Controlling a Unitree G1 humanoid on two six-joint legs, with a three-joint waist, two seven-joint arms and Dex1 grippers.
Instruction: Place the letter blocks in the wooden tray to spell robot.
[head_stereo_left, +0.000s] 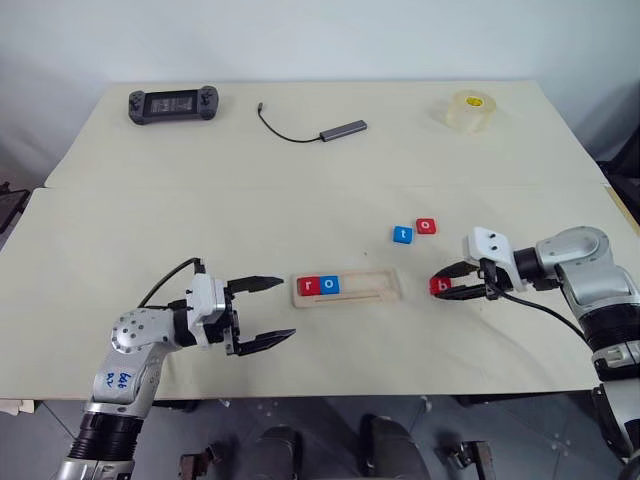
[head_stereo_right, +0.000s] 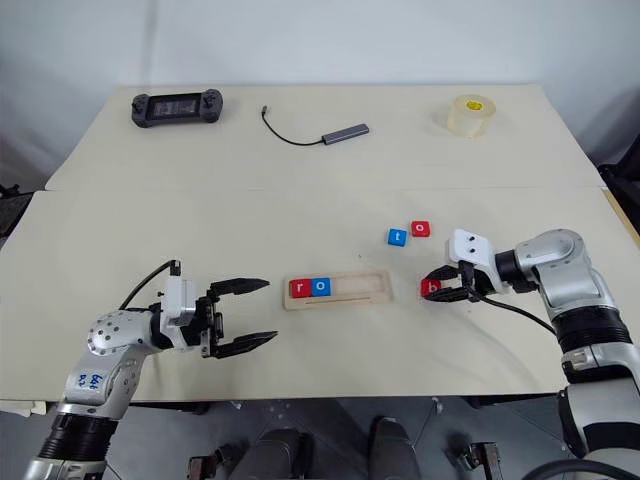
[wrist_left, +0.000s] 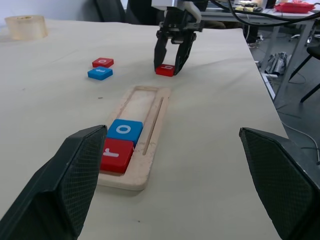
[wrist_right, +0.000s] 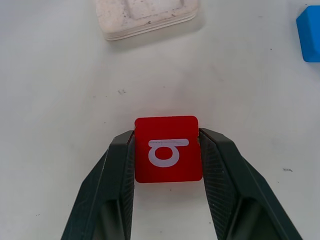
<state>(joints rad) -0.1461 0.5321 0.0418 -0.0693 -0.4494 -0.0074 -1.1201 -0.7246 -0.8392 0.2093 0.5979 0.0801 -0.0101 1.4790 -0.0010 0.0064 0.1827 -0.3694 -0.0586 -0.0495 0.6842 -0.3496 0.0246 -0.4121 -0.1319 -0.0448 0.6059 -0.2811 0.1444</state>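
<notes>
The pale wooden tray (head_stereo_left: 390, 292) lies mid-table with a red "r" block (head_stereo_left: 308, 286) and a blue "o" block (head_stereo_left: 330, 285) at its left end. A red "b" block (wrist_right: 168, 149) rests on the table just right of the tray, and my right gripper (head_stereo_left: 446, 285) is shut on it, one finger pressed against each side. A blue "t" block (head_stereo_left: 402, 234) and a red "o" block (head_stereo_left: 426, 226) lie beyond it. My left gripper (head_stereo_left: 272, 311) hovers open left of the tray, nothing between its fingers.
Along the far edge sit a black handheld console (head_stereo_left: 172, 104), a grey USB hub with its cable (head_stereo_left: 343, 128) and a roll of clear tape (head_stereo_left: 469, 110). A seam runs across the table's width behind the blocks.
</notes>
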